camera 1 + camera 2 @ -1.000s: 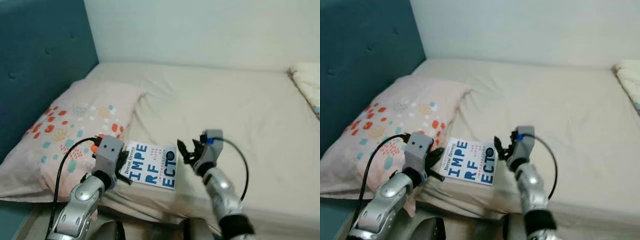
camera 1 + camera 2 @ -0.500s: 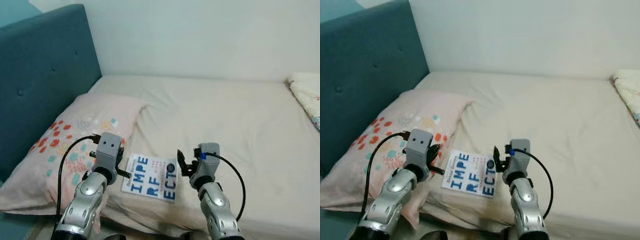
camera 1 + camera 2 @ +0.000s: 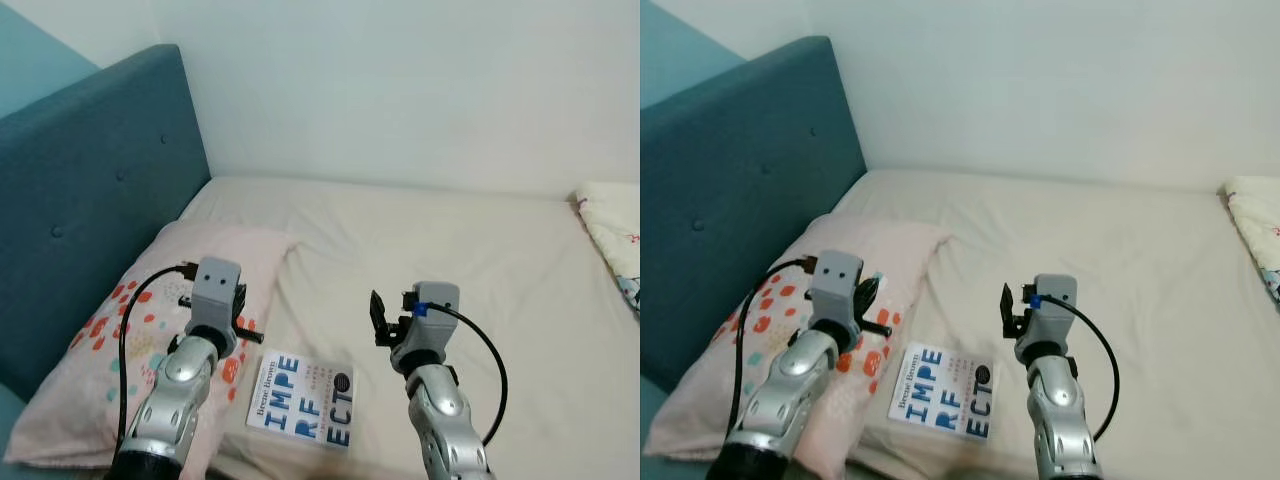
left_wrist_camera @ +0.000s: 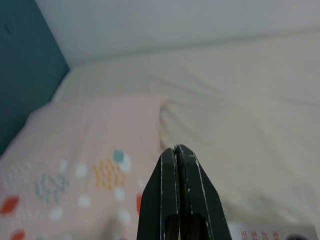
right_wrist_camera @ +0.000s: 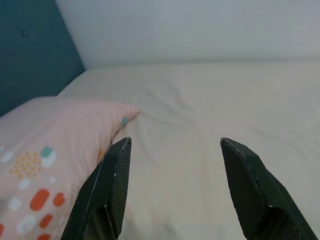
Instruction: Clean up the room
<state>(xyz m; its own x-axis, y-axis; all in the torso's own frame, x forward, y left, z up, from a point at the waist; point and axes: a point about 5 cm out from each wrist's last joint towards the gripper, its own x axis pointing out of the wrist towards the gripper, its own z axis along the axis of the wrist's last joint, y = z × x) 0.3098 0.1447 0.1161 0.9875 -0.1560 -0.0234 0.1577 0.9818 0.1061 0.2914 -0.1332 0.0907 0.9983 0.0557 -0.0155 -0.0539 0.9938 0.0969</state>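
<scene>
A white book (image 3: 303, 402) with big blue letters lies flat on the cream bed sheet (image 3: 470, 240), near the front edge and beside the pillow (image 3: 140, 340). My left gripper (image 4: 176, 150) hangs shut and holding nothing over the pillow's near corner, above and left of the book. Off to the book's upper right, my right gripper (image 5: 175, 142) is raised with its fingers (image 5: 112, 180) wide open and nothing between them. Neither gripper touches the book.
The pink pillow with coloured dots lies against a teal padded headboard (image 3: 90, 200) on the left. A plain white wall (image 3: 400, 90) runs behind the bed. A folded patterned blanket (image 3: 612, 225) sits at the far right edge.
The camera has tilted up, so the bed and book sit lower in the picture. Both grippers, earlier at the book's left and right edges, have risen clear of it.
</scene>
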